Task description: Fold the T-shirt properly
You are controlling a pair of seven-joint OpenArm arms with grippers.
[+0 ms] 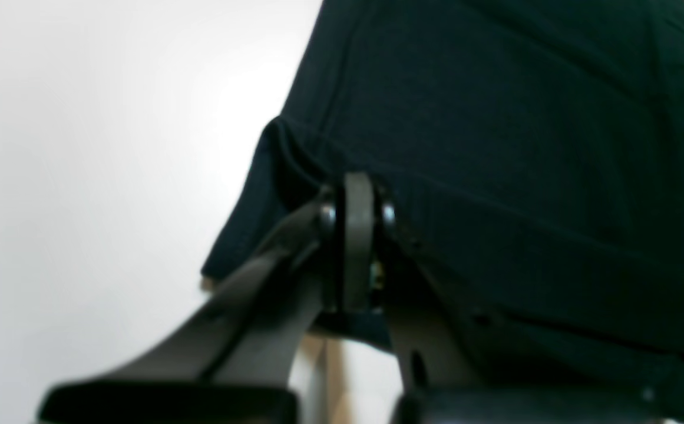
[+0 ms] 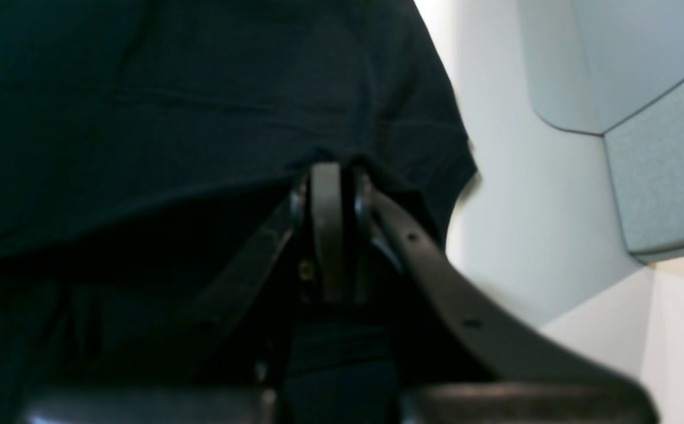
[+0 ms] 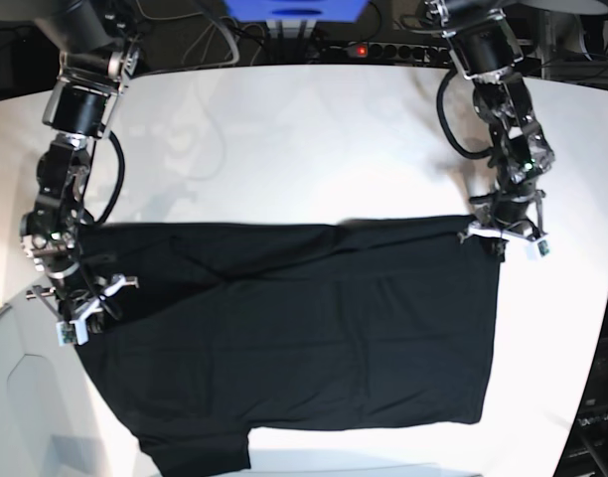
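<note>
here the t-shirt lies spread across the white table, a broad sheet of matte black knit with soft low wrinkles and a stitched hem line; no print shows on the upward face. one short sleeve juts out at the near edge, well away from both grippers.

the left gripper has its dark, smooth plastic fingers drawn together on a bunched fold at the t-shirt's corner, cloth rising in a small ridge just past the tips. the right gripper is likewise pinched closed on the t-shirt's opposite corner, fabric draped over and around its fingers.

beyond each gripper the table is glossy and pale, with a rounded far edge. behind it run black cables and a power strip with a red light.
</note>
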